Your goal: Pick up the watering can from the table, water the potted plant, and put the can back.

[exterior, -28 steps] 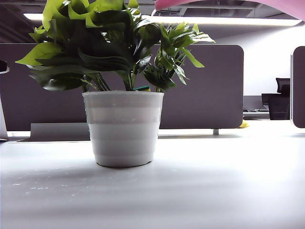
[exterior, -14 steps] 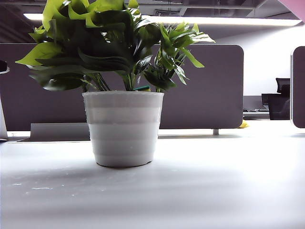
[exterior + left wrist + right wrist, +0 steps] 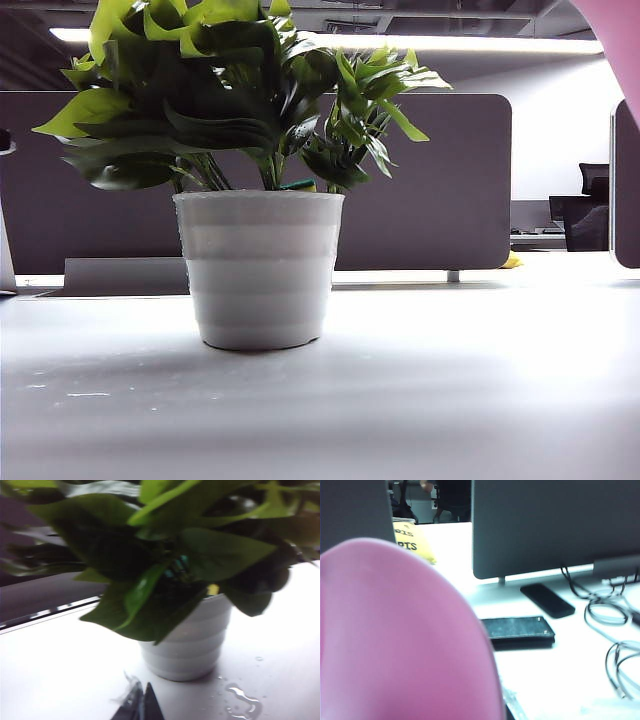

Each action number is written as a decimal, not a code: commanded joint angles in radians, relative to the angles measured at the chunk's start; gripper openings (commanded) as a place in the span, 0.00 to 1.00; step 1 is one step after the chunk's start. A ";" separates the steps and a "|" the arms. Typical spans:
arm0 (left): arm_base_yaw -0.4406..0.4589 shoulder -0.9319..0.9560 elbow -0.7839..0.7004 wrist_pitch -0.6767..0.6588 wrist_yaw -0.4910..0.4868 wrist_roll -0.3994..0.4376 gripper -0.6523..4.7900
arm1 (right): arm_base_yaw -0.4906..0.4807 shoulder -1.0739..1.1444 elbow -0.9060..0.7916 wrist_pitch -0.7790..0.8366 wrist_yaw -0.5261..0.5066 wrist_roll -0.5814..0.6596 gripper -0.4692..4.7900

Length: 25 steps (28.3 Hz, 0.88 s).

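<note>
Our right gripper, its jaws hidden, carries the smooth pink plastic watering can [image 3: 400,640] beside the leafy white-potted plant [image 3: 258,270], next lowering it onto the white-grey table [image 3: 450,400]; our left gripper [image 3: 138,707] rests closed.

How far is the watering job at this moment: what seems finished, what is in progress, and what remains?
Watering looks done: water lies on the table beside the potted plant. In hand: the watering can fills the right wrist view and shows at the exterior view's top right, off the table; the right gripper itself is hidden. The left gripper looks shut, low before the pot. Left: setting the can down.
</note>
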 commanded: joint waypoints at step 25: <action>0.097 0.001 0.001 0.012 0.000 0.000 0.11 | 0.138 0.731 -0.335 1.379 0.071 0.195 0.07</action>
